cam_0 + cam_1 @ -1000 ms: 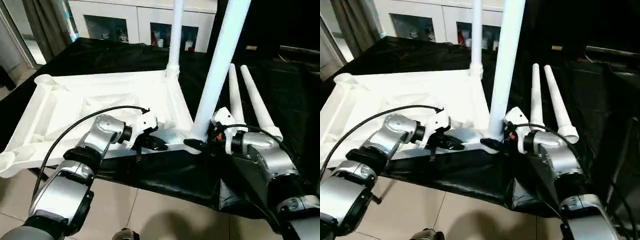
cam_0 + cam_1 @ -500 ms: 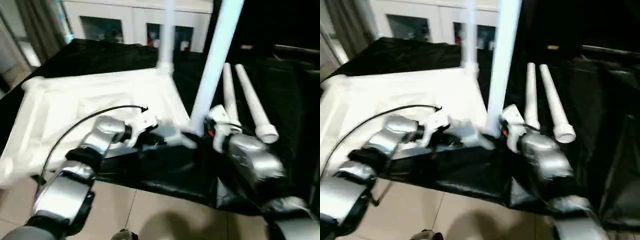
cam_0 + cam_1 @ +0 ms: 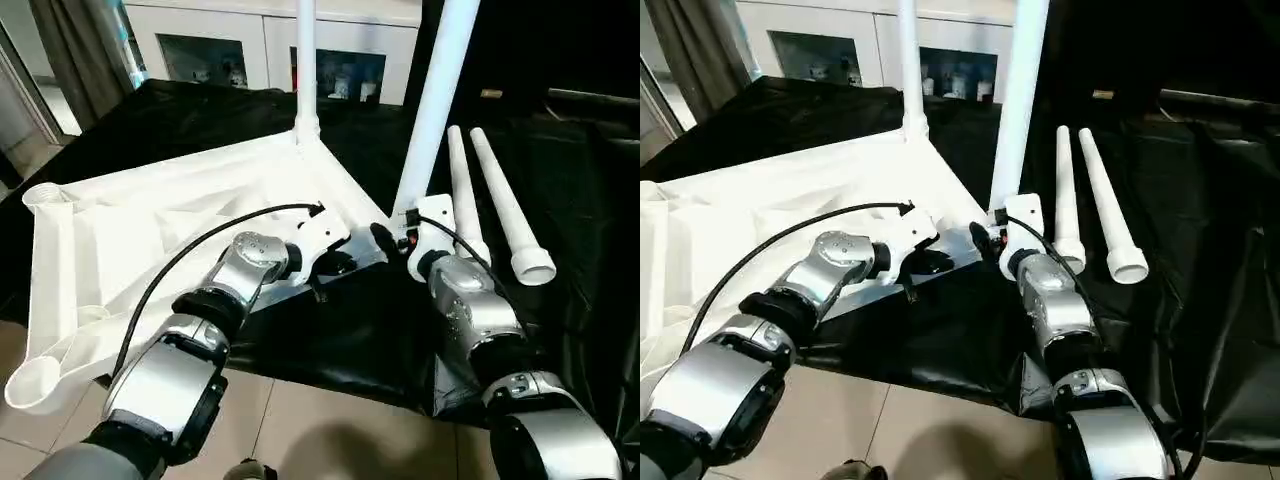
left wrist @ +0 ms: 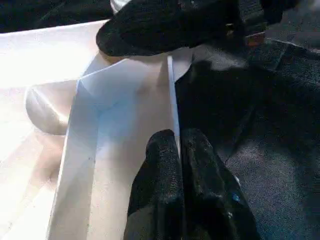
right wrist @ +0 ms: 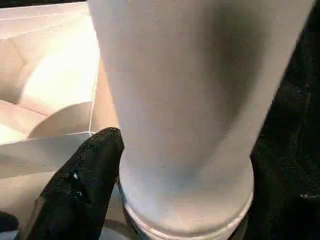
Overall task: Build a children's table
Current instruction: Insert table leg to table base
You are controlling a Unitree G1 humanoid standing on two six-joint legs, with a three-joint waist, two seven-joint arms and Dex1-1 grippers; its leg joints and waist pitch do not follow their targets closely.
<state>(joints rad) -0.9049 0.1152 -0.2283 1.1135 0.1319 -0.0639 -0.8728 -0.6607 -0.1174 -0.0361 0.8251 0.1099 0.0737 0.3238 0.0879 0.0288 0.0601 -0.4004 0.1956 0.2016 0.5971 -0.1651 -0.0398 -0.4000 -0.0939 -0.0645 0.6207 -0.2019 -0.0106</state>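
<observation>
White tabletop point(image 3: 170, 215) lies upside down on a black cloth point(image 3: 330, 330), ribbed underside up, turned at an angle so one corner points toward the robot. Round open sockets show at its left corners, one far left point(image 3: 42, 197) and one near left point(image 3: 32, 380) hanging over the cloth edge. Two legs already stand upright in sockets: a thin-looking one at the far corner point(image 3: 305, 70) and a thicker-looking one at the near right corner point(image 3: 435, 100). Two more loose legs point(image 3: 500, 200) lie side by side on the cloth to the right of the tabletop, wide open ends toward the robot.

Left gripper point(image 3: 335, 262) sits at the near edge of the tabletop, just left of the near standing leg. In the left wrist view its two black fingers point(image 4: 165, 170) are closed tight, pinching the thin upright rim wall of the tabletop between them.

Right gripper point(image 3: 385, 240) is at the foot of the near standing leg. In the right wrist view one black finger point(image 5: 82, 175) lies against the side of the leg base where it meets the socket collar; the other finger is hidden behind the leg. Jaws stand wide, around the leg base; cannot tell if they actually clamp it.

Behind the table: white cabinet point(image 3: 270, 40) with glass doors, a curtain far left point(image 3: 75, 45). Tiled floor point(image 3: 300, 420) near the robot.
</observation>
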